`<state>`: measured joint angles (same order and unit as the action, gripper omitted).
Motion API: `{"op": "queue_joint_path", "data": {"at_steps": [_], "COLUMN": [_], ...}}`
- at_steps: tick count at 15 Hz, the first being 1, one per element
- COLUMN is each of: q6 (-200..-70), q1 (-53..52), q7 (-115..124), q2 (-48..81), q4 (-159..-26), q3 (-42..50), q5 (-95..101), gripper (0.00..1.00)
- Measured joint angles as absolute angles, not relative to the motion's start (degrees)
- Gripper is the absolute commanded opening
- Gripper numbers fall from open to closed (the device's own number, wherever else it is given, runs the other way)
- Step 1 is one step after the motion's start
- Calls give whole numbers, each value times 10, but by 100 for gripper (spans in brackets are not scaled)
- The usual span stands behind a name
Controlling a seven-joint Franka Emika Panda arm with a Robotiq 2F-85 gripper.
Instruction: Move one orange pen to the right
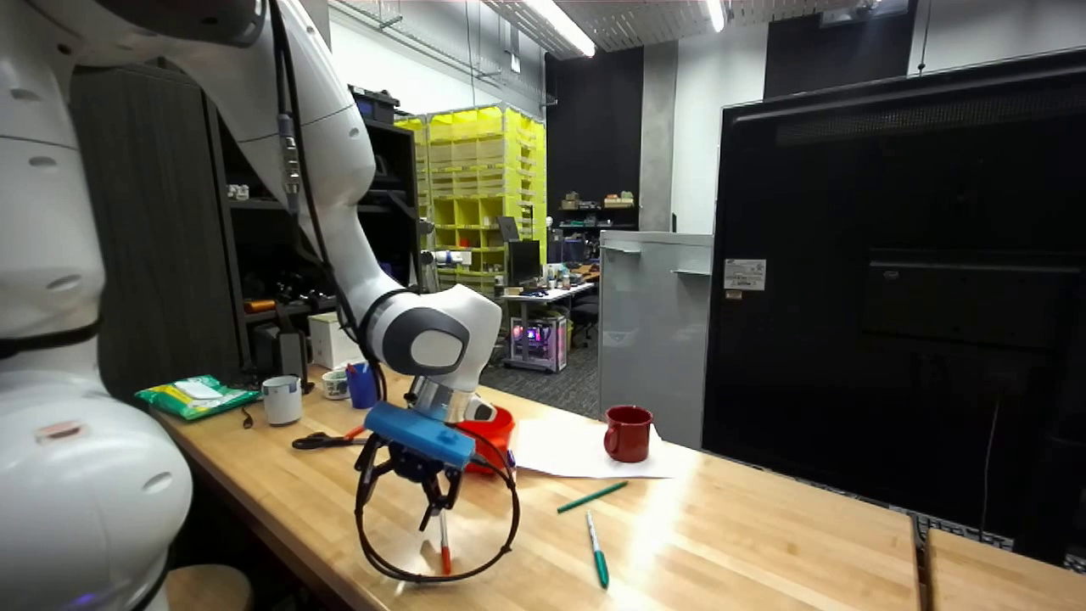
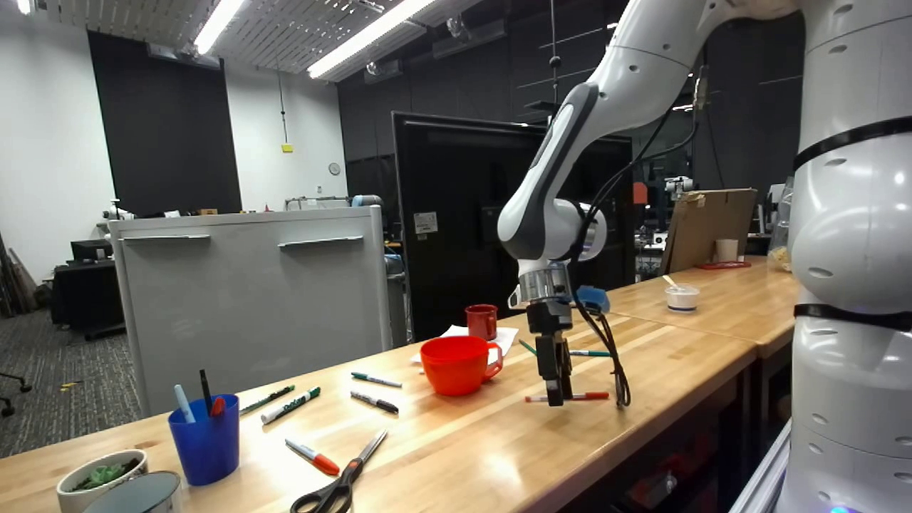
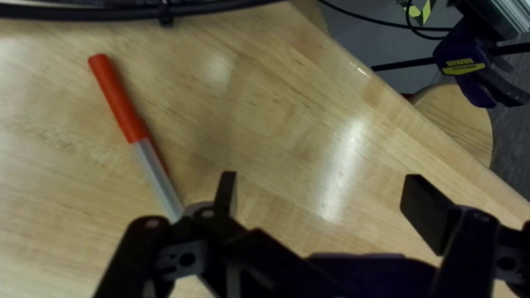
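The black two-fingered gripper [image 3: 323, 194] stands with its fingers wide apart, only tabletop showing between them. The slim orange-red-capped pen [image 3: 138, 138], its barrel pale grey, lies in the left half of the wrist view and appears to be outside that gap, the barrel running behind the finger [image 3: 227, 192] at lower centre.

Closing here would probably miss it. Lowering without shifting sideways could land that finger on the barrel, and a round pen pressed off-centre may roll or skid, perhaps towards the table edge at the right of the wrist view. The loop of black cable [image 3: 103, 14] across the top of that frame could also brush the cap.

The pale, glossy wooden table [image 3: 269, 116] throws back bright reflections. Farther along, at lower centre in an exterior view, a thin dark-green pen [image 1: 592, 496] and a silver-barrelled pen with a green cap [image 1: 600, 567] could be struck by anything dragged towards that frame's right. Beyond sit a bright red handled bowl [image 2: 454, 365] and a glossy dark-red mug [image 1: 629, 434] on white paper [image 1: 560, 450]. Behind rise a large black display [image 1: 891, 339], a grey metal cabinet [image 1: 655, 339] and, at upper centre, a yellow bin rack [image 1: 475, 178].
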<state>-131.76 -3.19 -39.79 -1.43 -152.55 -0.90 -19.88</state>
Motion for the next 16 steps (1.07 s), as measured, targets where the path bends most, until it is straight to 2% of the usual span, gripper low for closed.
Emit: {"op": "queue_joint_path", "data": {"at_steps": [2,8,11,16], "q6": [-1320,-1342,-1368,-1410], "q1": [-34,-34,-34,-34], "q7": [-404,-422,-432,-436], "q2": [-8,6,9,17], "q4": [-1525,-1521,-1522,-1520], "q3": [-10,-13,-17,-24], "q5": [-208,-214,-214,-204], "gripper": [68,19,0,0]}}
